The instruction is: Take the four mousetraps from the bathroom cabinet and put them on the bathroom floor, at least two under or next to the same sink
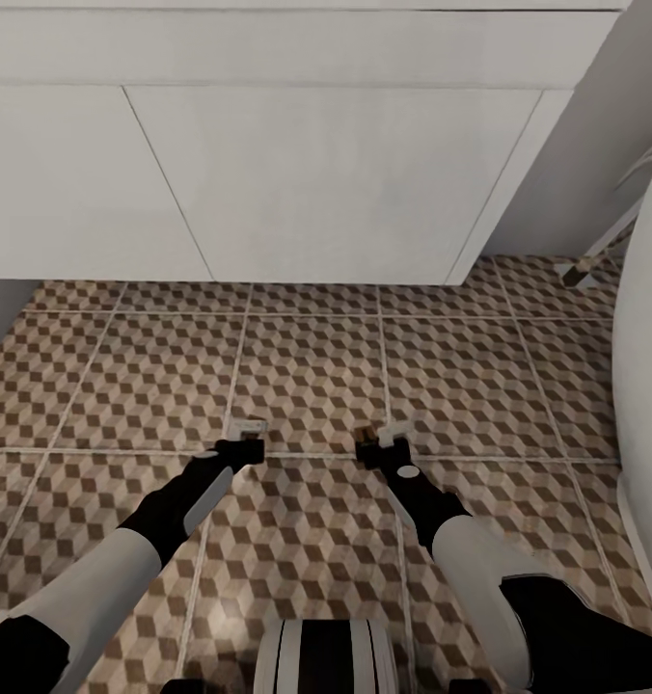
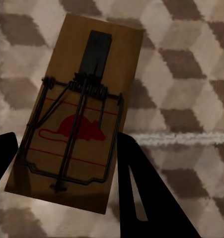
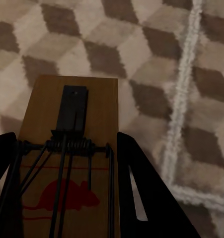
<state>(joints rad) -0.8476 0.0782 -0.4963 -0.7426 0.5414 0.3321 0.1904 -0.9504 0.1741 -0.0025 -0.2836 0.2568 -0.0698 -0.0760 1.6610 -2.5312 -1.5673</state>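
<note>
Both arms reach low over the cube-patterned brown, beige and white tiled floor (image 1: 307, 366), right in front of the boxy white vanity (image 1: 268, 173). The left pincer (image 1: 241, 449) grips a small brown wooden mousetrap with a dark wire spring and a red mouse print (image 2: 74, 116), its black fingers (image 2: 141, 193) pressed to the board's long edges. The right pincer (image 1: 382, 449) clamps a matching wooden mousetrap (image 3: 72, 158) the same way, tiles just beyond its far end. This looks like the set-down step: ease both down and let go beside the vanity. From the head view the traps are mere specks, and whether they already touch the floor I can't tell.
</note>
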